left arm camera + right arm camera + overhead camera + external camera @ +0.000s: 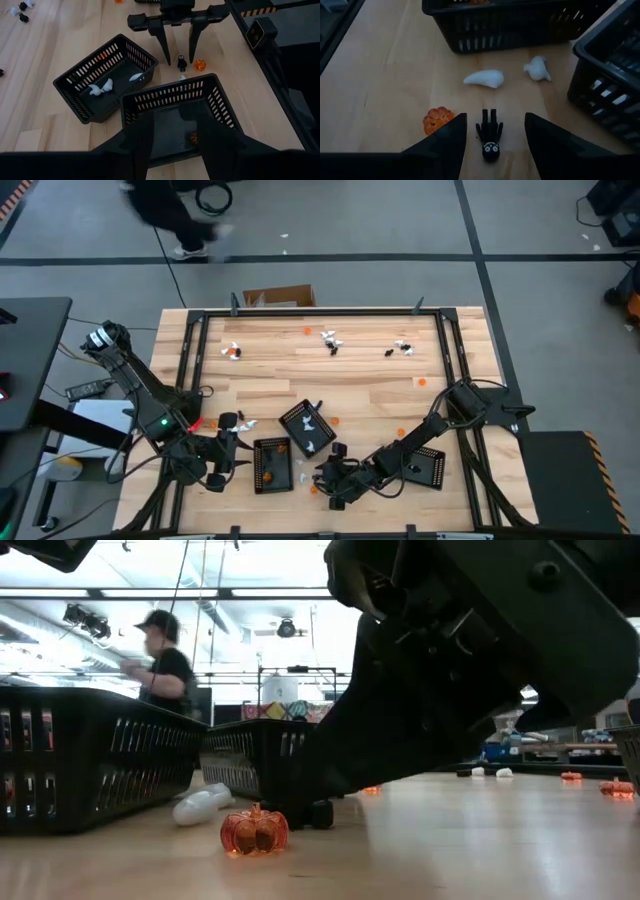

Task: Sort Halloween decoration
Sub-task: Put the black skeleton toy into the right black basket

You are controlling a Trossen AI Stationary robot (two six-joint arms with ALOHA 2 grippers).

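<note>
no readable text, labels, numbers, signs

My right gripper [492, 131] hangs low over the table [370, 385] near its front edge, its two fingers standing apart on either side of a small figure [489, 136] lying between them, with a pumpkin piece [438, 120] just beside one finger and two ghost pieces [484, 78] a little ahead, before the wall of a tray [520, 25]. My left gripper [172, 150] waits at the front left, high over the table at the left side of one tray [177, 117]; a second tray [107, 77], with ghost pieces in it, sits tilted beside that one. More pieces [330, 340] lie scattered along the far side of the table, well apart from the trays.
</note>
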